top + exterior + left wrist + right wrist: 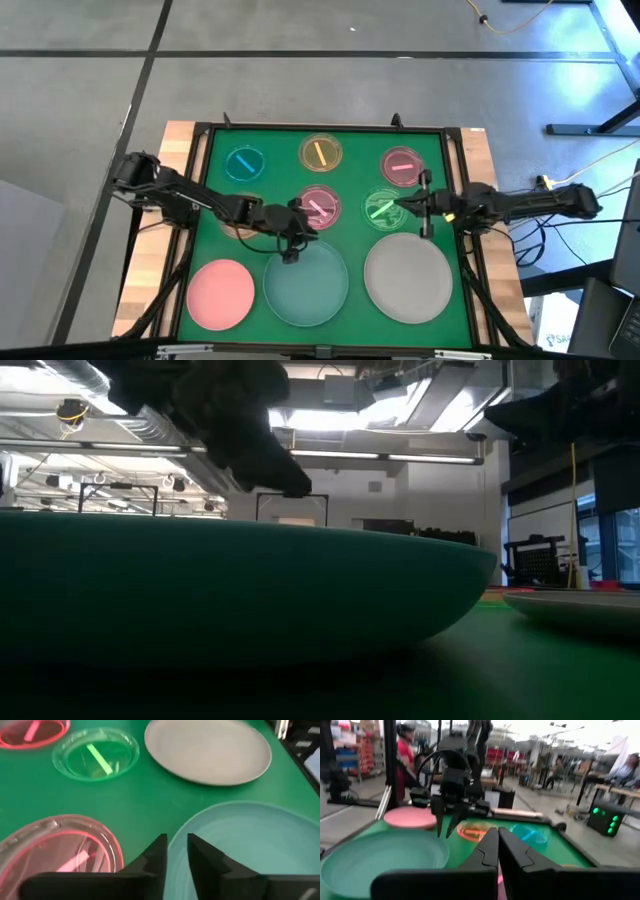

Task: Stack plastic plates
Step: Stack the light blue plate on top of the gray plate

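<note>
Six small translucent plates lie on the green mat: blue (244, 163), yellow (320, 152), pink (401, 165), a second pink (318, 206), green and orange. Three large plates sit along the near side: pink (220, 292), teal (306, 283) and grey-white (408, 276). My left gripper (177, 844) points down, narrowly open, between the second pink plate (60, 850) and the teal plate's far rim (240, 845), touching neither. My right gripper (497, 837) is shut and level above the mat, beside the green plate.
A raised dark frame (455, 180) borders the green mat on the wooden table. In the low view the teal plate (240, 590) fills the foreground, with the grey-white plate's rim (580, 605) to its right. People show in the room beyond the table.
</note>
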{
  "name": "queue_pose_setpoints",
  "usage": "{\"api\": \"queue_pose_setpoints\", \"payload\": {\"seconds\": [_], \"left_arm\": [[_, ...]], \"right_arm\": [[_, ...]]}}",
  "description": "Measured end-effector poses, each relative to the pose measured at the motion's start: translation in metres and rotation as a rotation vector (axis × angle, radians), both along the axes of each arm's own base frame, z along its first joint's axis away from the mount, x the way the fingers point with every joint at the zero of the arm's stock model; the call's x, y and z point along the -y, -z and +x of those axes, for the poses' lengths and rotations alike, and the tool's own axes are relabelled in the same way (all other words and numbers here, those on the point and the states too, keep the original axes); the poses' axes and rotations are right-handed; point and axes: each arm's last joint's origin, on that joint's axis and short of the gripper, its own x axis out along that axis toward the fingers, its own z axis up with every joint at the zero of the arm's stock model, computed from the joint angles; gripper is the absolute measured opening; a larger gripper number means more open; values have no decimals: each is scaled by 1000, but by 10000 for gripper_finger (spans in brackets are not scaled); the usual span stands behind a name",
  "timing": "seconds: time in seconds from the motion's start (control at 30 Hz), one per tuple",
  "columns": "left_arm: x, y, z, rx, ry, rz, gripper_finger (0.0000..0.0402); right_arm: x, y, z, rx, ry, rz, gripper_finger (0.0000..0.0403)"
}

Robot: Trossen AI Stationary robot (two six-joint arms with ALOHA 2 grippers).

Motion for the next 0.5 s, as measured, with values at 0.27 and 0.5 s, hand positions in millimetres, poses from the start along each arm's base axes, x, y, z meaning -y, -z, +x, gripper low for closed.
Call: {"api": "queue_pose_setpoints", "payload": {"seconds": [0.27,0.5], "left_arm": [[0,17,5,-54,63,13,121],[-7,41,11,-128,66,60,120]], "right_arm": [[-2,1,18,-96,-16,-1,3],[-2,3,25,-140,-16,-4,3]]}}
